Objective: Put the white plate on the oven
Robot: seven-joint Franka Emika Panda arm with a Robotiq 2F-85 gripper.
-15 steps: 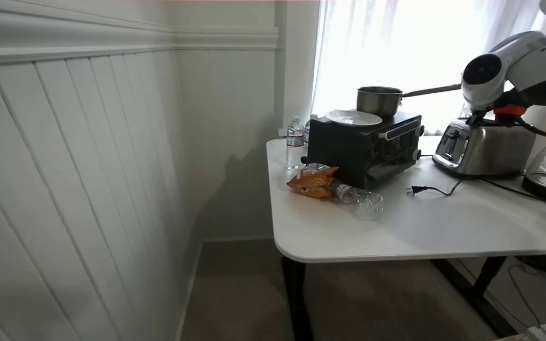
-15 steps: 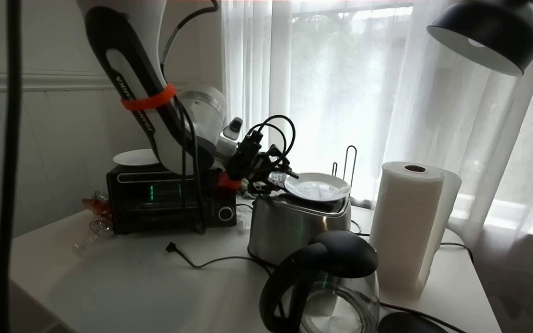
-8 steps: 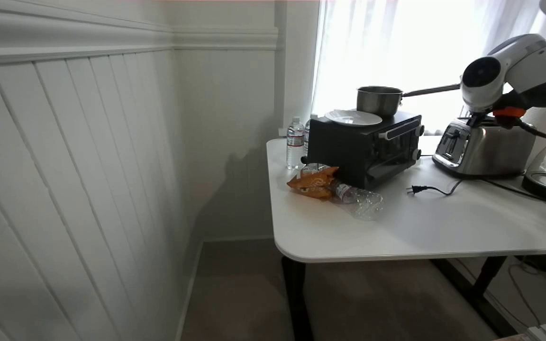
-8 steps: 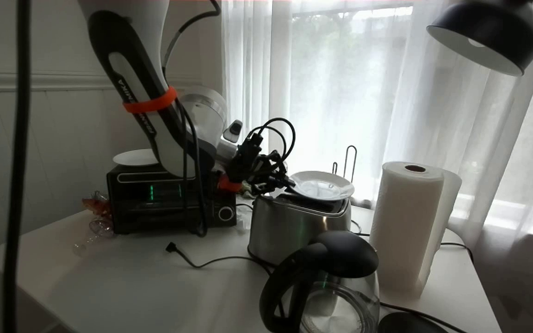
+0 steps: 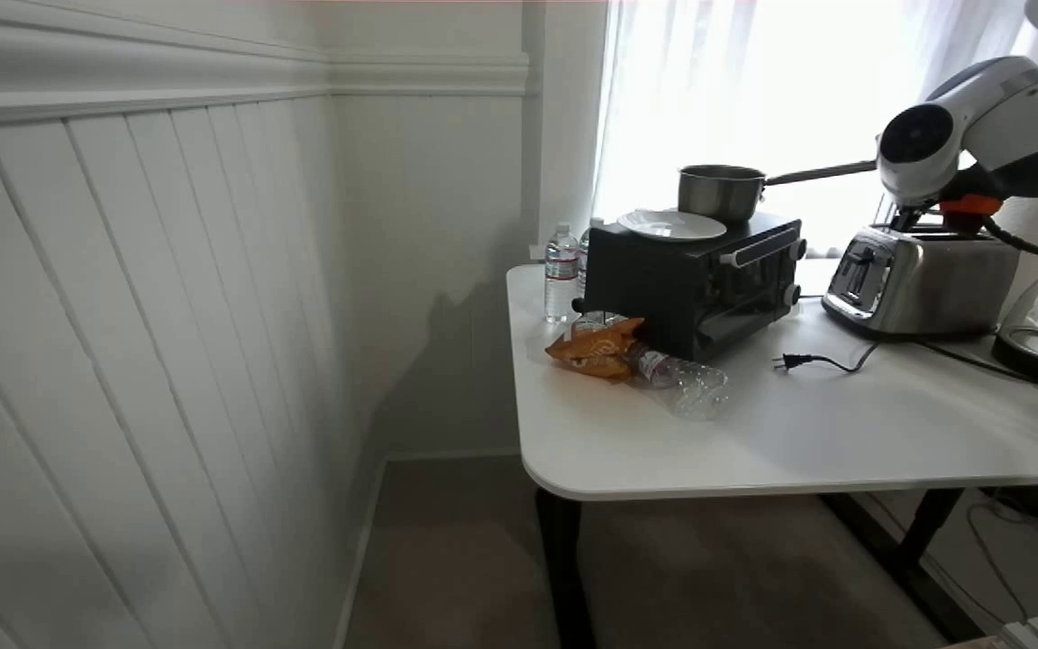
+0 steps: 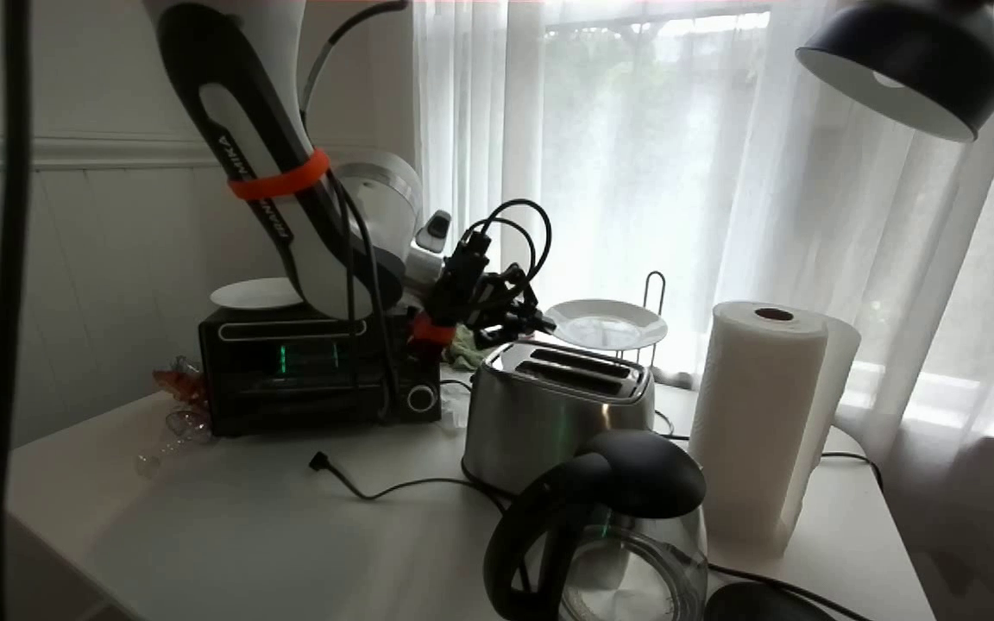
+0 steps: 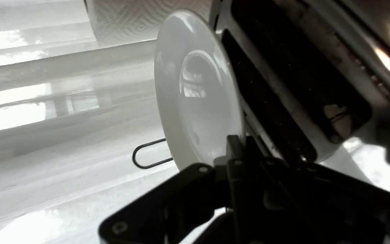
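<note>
Above the table [image 5: 627, 442], near the toaster [image 6: 531, 431]: white plate [image 7: 203, 112], held up by its rim.
Gripper [image 6: 547, 326]: clamped on that rim.
Oven [image 5: 645, 279]: on the table, bearing a second plate [image 5: 670, 225] and a pot [image 5: 719, 194].
Beside the oven: orange bag [image 5: 596, 351], clear bottles [image 5: 561, 279].
By the toaster: jug [image 6: 648, 474], paper towels [image 6: 756, 431].
Plug [image 5: 792, 361]: lying on the table between oven and toaster, prongs showing.

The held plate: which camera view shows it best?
The wrist view: the held plate looks largest there, its edge gripped by the end effector. In an exterior view it appears smaller, just above the toaster. In an exterior view showing the saucepan, I can't make it out; a different plate there sits on the oven.
</note>
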